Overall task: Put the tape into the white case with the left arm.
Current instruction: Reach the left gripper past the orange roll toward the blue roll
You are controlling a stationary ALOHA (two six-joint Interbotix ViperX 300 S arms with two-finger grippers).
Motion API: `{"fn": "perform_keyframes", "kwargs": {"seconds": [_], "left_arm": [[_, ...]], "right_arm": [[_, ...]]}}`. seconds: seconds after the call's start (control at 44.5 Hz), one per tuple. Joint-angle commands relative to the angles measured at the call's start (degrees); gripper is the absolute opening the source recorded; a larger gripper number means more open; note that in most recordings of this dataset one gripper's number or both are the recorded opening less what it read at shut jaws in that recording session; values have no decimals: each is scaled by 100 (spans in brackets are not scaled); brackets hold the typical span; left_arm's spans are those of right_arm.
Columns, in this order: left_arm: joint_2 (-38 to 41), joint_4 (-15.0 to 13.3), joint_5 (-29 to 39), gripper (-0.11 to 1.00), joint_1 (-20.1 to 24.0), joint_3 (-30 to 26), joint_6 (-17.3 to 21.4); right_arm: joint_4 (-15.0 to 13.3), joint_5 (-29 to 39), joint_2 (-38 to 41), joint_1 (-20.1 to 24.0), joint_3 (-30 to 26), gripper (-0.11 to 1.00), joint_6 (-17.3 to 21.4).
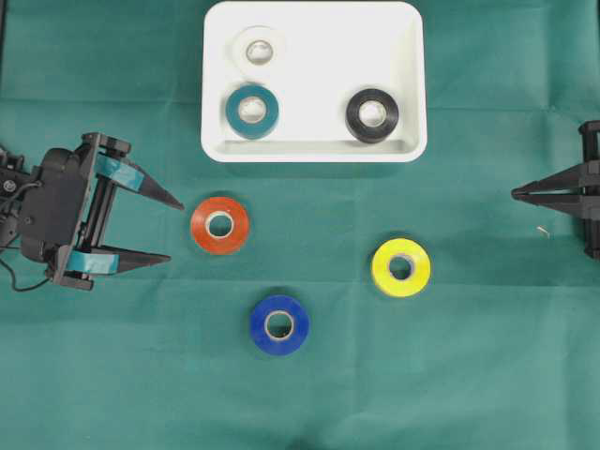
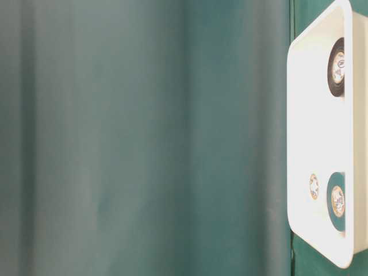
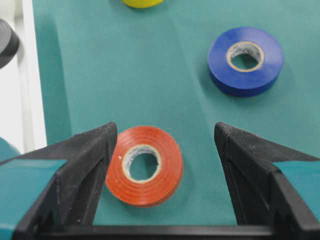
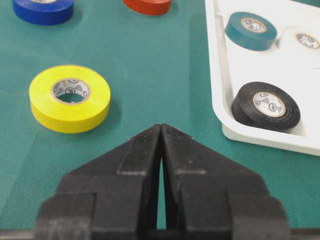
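Note:
An orange-red tape roll (image 1: 202, 225) lies flat on the green cloth, below the white case (image 1: 314, 150). My left gripper (image 1: 176, 230) is open, its pointed fingers aimed at the roll, with the tips just left of it. In the left wrist view the roll (image 3: 150, 187) sits low between the spread fingers of the left gripper (image 3: 165, 129), close to the left finger, with nothing gripped. A blue roll (image 1: 261, 324) and a yellow roll (image 1: 382, 267) also lie on the cloth. My right gripper (image 1: 516, 194) is shut and empty at the right edge.
Inside the case are a teal roll (image 1: 234, 111), a black roll (image 1: 354, 114) and a white roll (image 1: 259, 49). The case's middle floor (image 1: 319, 75) is bare. In the right wrist view the right gripper (image 4: 161, 126) points between the yellow roll (image 4: 70, 107) and the case wall (image 4: 270, 137).

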Motion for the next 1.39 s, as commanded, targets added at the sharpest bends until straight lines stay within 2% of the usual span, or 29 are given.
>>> {"fn": "perform_keyframes", "kwargs": {"seconds": [0.0,0.269,0.651,1.123,1.37], "left_arm": [[26,-9,-62,77,-88,-88,-9],[615,-9,-220,77,-237,-404,-9],[2065,-9,-70,77,-343,-1512,0],[3208,-9,1116,77,-510,-2795,-9],[3595,-9,1204,77,-510,-3243,-9]], "right_arm": [[-9,-62,35,-9,-35,-9,-9],[-9,-62,35,-9,-35,-9,-9],[-9,-62,35,0,-35,-9,-9],[-9,-62,35,-9,-35,-9,-9],[-9,-62,35,0,-35,-9,-9]]}}
